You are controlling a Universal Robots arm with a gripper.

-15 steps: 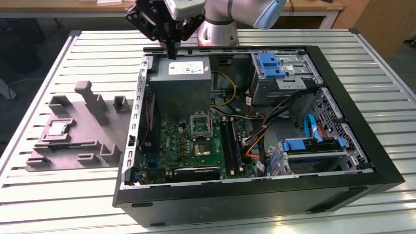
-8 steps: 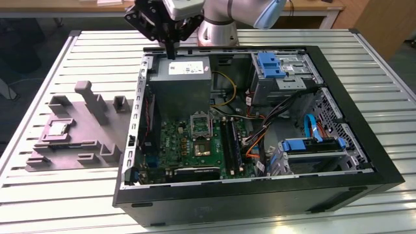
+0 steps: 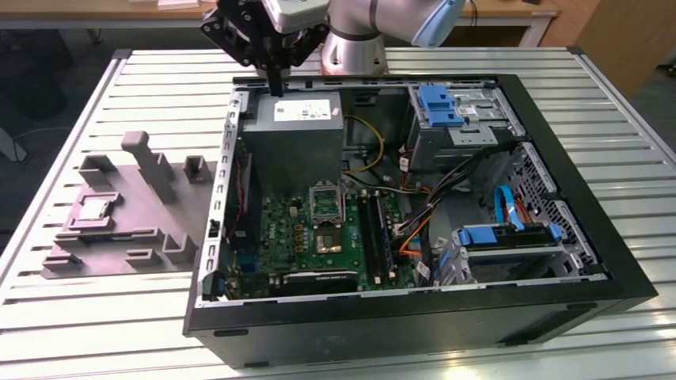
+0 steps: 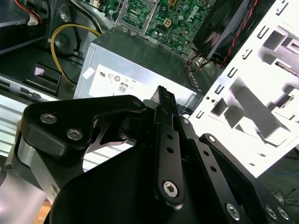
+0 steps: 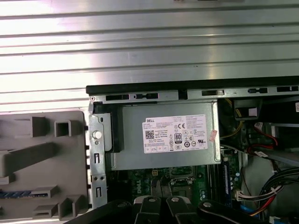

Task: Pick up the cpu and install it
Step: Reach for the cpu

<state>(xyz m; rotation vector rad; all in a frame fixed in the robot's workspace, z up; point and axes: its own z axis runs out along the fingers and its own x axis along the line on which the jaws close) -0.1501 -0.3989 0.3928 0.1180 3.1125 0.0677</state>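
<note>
The end effector point(image 3: 275, 90) is hanging over the far side of the open case point(image 3: 423, 317). It is right above the grey power box point(image 3: 290, 131) and is pointing straight down. Its fingers point(image 4: 166, 126) are looking pressed together with nothing showing between them, so I think it is clenched on nothing. The cpu point(image 3: 93, 210) is not in the case. It is lying flat in a shallow pocket on the grey holder point(image 3: 138, 241). The holder is sitting on the desk point(image 3: 63, 332) just beside the case, toward the desk's edge on the exterior view's left. From the end effector, the cpu is lying off to the exterior view's left, closer to the desk's near edge, and lower down. The case's side wall is standing between the two. The cpu is looking about square, so it has no long side to line up with. Its edges are running about the same way as the holder's edges. The socket point(image 3: 325, 204) is waiting open on the green board point(image 3: 317, 237) inside the case. It is sitting past the power box, toward the desk's near edge, and well apart from the cpu. There is just one arm here, so this end effector is the only one that can do the reach. I judge the pick-up is not yet done.
</note>
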